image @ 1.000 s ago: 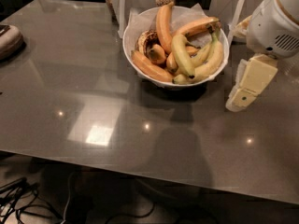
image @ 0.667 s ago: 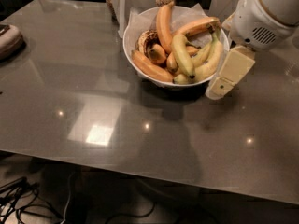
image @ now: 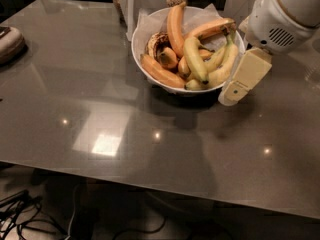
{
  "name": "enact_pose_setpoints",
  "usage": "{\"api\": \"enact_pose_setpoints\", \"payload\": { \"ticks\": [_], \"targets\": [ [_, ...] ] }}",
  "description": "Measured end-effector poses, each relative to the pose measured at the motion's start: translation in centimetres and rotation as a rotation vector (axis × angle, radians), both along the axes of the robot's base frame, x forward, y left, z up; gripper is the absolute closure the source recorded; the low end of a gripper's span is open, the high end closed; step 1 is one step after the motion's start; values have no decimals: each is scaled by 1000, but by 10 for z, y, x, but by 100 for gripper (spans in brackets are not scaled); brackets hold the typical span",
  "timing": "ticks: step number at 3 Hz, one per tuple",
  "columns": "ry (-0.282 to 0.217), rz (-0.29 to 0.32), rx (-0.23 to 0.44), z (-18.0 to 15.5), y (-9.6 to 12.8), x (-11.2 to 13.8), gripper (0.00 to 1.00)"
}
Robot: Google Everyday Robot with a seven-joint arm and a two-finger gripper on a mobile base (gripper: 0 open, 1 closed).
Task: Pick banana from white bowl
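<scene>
Swinging left, our arm (image: 280,21) has carried the pincer (image: 235,89) from out over the grey worktop (image: 100,114) to just beside the right rim of the white bowl (image: 140,59). The pincer is spread wide. The banana (image: 194,58) lies to its left, mid-bowl, with its long axis running from the far side to the near rim and its dark tip nearest us. Two paler bananas (image: 223,66) and the rim stand between, so we judge a lift over them comes first. Long orange bananas (image: 175,26) flank it further left.
</scene>
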State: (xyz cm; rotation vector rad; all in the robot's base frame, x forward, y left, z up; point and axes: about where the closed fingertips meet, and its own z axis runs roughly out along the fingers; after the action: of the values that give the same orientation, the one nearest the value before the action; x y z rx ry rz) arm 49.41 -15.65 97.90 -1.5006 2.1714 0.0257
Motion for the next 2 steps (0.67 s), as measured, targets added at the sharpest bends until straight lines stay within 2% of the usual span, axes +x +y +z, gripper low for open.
{"api": "enact_pose_setpoints", "payload": {
  "ticks": [1, 2],
  "targets": [
    [-49, -86, 63, 5, 4, 7, 0],
    [-110, -249, 172, 6, 13, 22, 0]
  ]
}}
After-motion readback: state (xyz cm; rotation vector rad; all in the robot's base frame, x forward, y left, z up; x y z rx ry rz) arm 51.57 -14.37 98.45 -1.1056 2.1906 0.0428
